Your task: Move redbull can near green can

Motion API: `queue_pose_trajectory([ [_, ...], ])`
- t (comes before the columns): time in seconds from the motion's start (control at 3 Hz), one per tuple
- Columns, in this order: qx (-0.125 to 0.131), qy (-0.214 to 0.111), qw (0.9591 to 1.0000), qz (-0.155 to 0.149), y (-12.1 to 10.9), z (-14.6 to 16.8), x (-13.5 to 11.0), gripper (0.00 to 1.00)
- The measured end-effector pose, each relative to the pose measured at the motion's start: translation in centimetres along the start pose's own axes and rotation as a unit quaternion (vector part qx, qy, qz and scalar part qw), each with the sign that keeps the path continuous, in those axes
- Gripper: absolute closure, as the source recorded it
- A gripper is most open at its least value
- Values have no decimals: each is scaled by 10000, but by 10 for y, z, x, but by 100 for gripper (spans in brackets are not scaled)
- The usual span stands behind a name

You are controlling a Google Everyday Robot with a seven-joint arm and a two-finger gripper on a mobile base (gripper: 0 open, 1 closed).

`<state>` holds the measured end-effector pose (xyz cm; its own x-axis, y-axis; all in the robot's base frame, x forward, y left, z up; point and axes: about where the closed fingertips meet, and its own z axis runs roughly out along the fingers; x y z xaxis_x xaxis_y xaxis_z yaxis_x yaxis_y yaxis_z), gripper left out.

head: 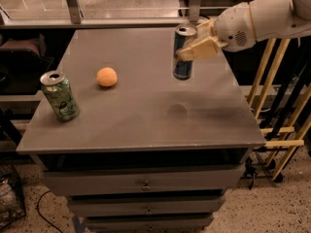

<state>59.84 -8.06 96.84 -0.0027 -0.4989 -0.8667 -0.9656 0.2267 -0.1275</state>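
The redbull can (183, 55) is a slim blue-and-silver can with a silver top, upright and held above the grey table top (146, 110) at the right rear. My gripper (195, 46) is shut on its upper half, reaching in from the right on the white arm (257, 18). The green can (60, 95), wider, light green with dark swirls, stands upright near the table's left front edge, far to the left of the gripper.
An orange ball (107, 76) lies on the table between the two cans. Drawers (146, 183) sit below the table top. Yellow rails (282, 115) stand to the right. A metal frame (73, 4) runs behind the table.
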Motion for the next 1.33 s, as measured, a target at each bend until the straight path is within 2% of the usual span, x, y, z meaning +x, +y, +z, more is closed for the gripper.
queue_pose_trajectory([
  [0.33,-90,-20,9999,-44,5,2,-3,100],
  [0.67,-294,-125,9994,-101,20,22,-6,100],
  [1.0,-799,-271,9959,-314,56,74,-25,100],
  [1.33,-1462,-304,9877,-462,99,140,-34,100],
])
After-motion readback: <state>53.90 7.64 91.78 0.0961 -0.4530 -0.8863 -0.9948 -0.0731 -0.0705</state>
